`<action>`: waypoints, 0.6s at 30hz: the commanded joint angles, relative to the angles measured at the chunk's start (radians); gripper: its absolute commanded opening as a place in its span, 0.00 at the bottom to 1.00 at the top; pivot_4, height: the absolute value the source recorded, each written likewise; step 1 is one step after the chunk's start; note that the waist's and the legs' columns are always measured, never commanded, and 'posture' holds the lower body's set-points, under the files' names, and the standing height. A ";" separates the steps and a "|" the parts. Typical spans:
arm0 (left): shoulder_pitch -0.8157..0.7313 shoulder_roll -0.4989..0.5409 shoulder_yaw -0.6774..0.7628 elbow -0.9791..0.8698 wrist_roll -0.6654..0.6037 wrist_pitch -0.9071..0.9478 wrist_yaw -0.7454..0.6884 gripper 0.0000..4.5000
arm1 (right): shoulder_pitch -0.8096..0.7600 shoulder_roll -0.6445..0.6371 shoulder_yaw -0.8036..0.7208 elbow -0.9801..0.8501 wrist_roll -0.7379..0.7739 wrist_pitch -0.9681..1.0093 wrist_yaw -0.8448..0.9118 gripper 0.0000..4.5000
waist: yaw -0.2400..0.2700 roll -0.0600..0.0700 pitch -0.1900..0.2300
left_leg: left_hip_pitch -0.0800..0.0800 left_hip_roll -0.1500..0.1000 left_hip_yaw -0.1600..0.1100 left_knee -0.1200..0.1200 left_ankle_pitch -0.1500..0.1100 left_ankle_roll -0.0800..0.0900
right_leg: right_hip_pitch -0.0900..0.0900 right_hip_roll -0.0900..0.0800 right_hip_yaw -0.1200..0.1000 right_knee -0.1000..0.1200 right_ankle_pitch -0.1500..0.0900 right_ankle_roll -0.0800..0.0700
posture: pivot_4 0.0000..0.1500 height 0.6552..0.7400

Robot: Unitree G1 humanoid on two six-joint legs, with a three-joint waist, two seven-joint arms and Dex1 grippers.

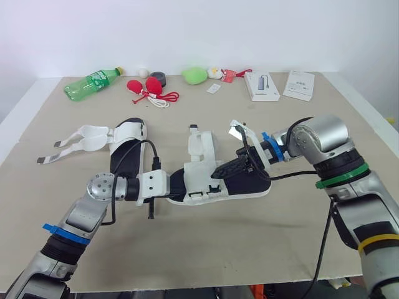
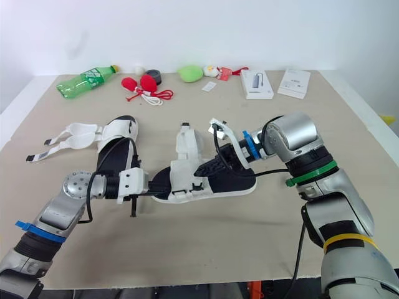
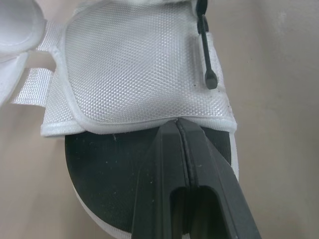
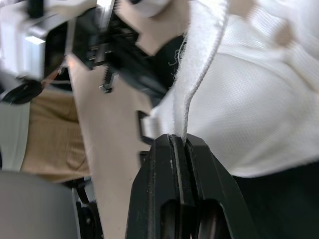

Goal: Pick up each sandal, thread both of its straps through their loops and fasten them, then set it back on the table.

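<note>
Left eye view: green bottle [image 1: 92,83], white box [image 1: 262,86] beyond centre sandal [image 1: 201,177].

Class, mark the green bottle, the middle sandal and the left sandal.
green bottle [image 1: 87,85], left eye view, on its body.
middle sandal [image 1: 252,182], left eye view, on its black footbed.
left sandal [image 1: 128,132], left eye view, on its white ankle pad.

Green bottle [image 1: 92,83] and white box [image 1: 299,85] lie at the table's [image 1: 218,243] back.

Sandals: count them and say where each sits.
2. The first sandal lies mid-table between the left gripper and right gripper; the second sandal lies further left, its straps splayed toward the table's left edge.
</note>
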 commanded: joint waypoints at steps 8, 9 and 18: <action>0.002 0.000 -0.018 0.001 0.016 -0.001 0.007 0.00 | 0.075 0.011 -0.033 -0.076 -0.043 -0.088 -0.043 0.02 | 0.000 0.000 0.000 | 0.000 0.000 0.000 0.000 0.000 0.000 | 0.000 0.000 0.000 0.000 0.000 0.000 | 1.00 1.00; 0.003 0.000 -0.018 0.001 0.015 -0.001 0.007 0.00 | 0.081 0.009 -0.037 -0.086 -0.042 -0.091 -0.044 0.02 | 0.000 0.000 0.000 | 0.001 0.000 0.000 0.000 0.000 0.000 | 0.000 0.000 0.000 0.000 0.000 0.000 | 1.00 1.00; 0.004 0.006 -0.015 0.004 0.013 0.002 0.007 0.00 | 0.086 0.011 -0.127 -0.151 0.018 -0.022 -0.068 0.02 | 0.000 0.000 0.000 | 0.001 0.000 0.000 0.000 0.000 0.000 | 0.000 0.000 0.000 0.000 0.000 0.000 | 1.00 1.00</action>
